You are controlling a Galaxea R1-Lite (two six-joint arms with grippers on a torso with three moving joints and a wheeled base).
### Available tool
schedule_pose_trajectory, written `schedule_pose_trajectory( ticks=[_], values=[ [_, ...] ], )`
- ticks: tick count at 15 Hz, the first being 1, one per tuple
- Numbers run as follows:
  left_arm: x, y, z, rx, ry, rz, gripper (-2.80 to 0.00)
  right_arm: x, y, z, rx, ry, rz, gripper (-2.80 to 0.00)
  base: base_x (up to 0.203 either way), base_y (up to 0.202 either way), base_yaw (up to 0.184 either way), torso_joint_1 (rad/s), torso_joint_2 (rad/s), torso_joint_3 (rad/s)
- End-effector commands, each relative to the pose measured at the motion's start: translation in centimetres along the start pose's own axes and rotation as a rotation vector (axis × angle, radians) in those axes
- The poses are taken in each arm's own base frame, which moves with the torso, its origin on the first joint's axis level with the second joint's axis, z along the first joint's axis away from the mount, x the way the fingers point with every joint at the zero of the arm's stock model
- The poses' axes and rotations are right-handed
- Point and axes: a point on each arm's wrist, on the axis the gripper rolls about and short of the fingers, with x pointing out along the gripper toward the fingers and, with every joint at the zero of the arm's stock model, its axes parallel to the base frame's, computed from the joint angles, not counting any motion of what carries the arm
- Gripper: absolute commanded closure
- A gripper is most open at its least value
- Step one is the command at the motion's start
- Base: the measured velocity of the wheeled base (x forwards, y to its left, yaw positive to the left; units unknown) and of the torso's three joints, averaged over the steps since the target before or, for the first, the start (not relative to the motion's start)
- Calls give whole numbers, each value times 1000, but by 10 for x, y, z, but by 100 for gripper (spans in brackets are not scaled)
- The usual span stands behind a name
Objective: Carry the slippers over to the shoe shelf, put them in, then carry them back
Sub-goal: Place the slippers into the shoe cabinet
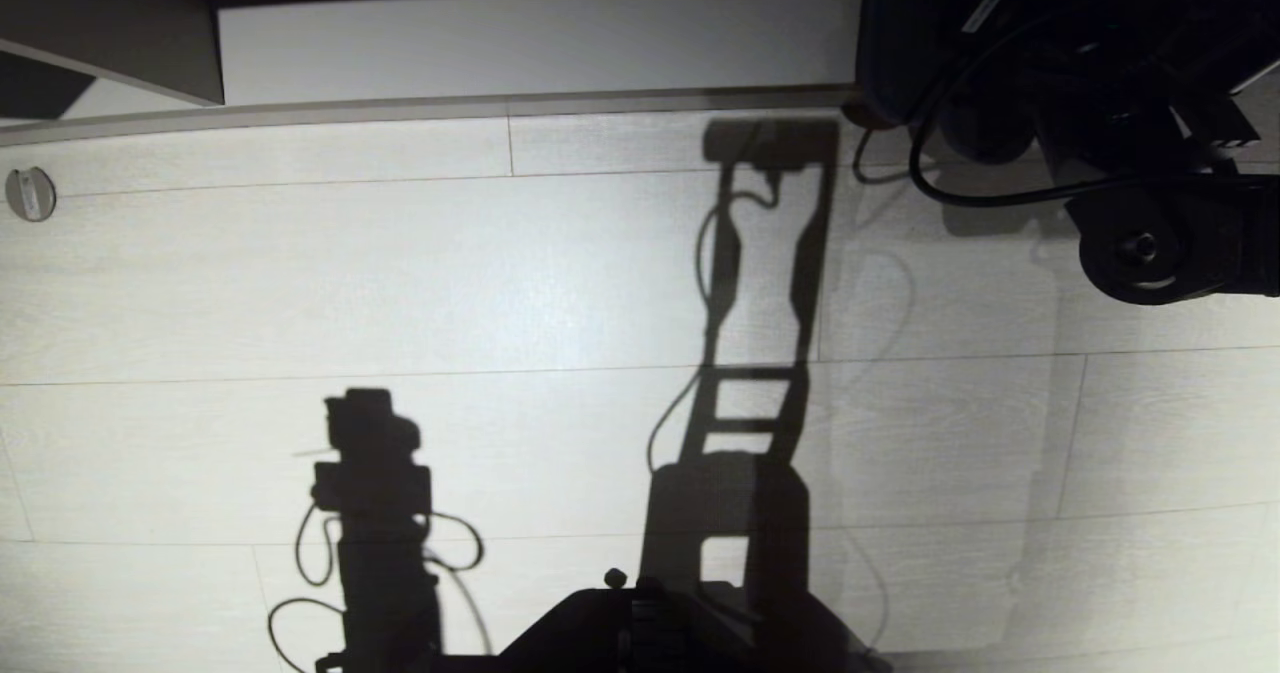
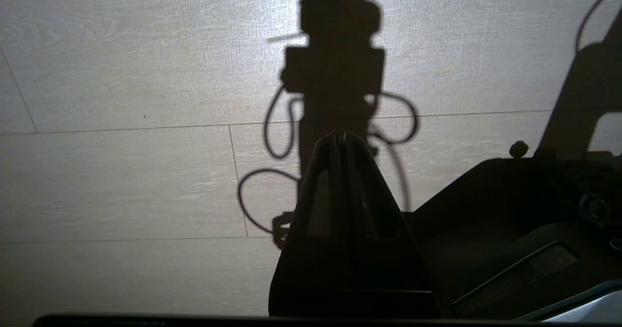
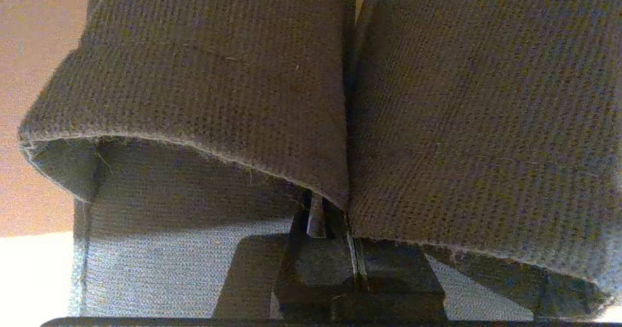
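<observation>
The slippers fill the right wrist view: two dark grey-brown fabric uppers side by side, one (image 3: 204, 84) and the other (image 3: 476, 123), with a lighter grey-blue insole (image 3: 160, 273) below. My right gripper (image 3: 340, 220) is shut on the two uppers' adjoining inner edges, and its fingertips are hidden under the fabric. In the head view the right arm (image 1: 1140, 243) reaches into the dark top right corner. The shoe shelf's pale base board (image 1: 540, 38) runs along the top of that view. My left gripper (image 2: 340, 136) hangs shut and empty over the floor.
Pale wood-grain floor planks (image 1: 500, 283) carry the robot's shadows. A grey-brown panel (image 1: 110, 23) stands at the top left. A small round metal fitting (image 1: 30, 193) sits on the floor at the far left. The robot's dark base (image 1: 650, 633) is at the near edge.
</observation>
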Motion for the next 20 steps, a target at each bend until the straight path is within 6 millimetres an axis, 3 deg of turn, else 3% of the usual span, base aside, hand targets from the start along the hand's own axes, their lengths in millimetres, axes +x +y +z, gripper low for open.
schedule_pose_trajectory(
  ticks=[1, 12, 13, 14, 20],
  values=[
    [0, 0, 0, 0, 1, 1, 0, 0, 0, 4, 3, -14, -3, 0, 0, 0, 0, 0, 0, 0],
    [0, 0, 0, 0, -1, 0, 0, -1, -2, 12, 7, -16, -15, 0, 0, 0, 0, 0, 0, 0],
    [0, 0, 0, 0, 1, 0, 0, -1, -2, 12, 7, -16, -16, -196, 0, 0, 0, 0, 0, 0],
    [0, 0, 0, 0, -1, 1, 0, -1, -2, 13, 8, -18, -16, -280, 0, 0, 0, 0, 0, 0],
    [0, 0, 0, 0, -1, 1, 0, -1, -2, 15, 7, -20, -14, -280, 0, 0, 0, 0, 0, 0]
  ],
)
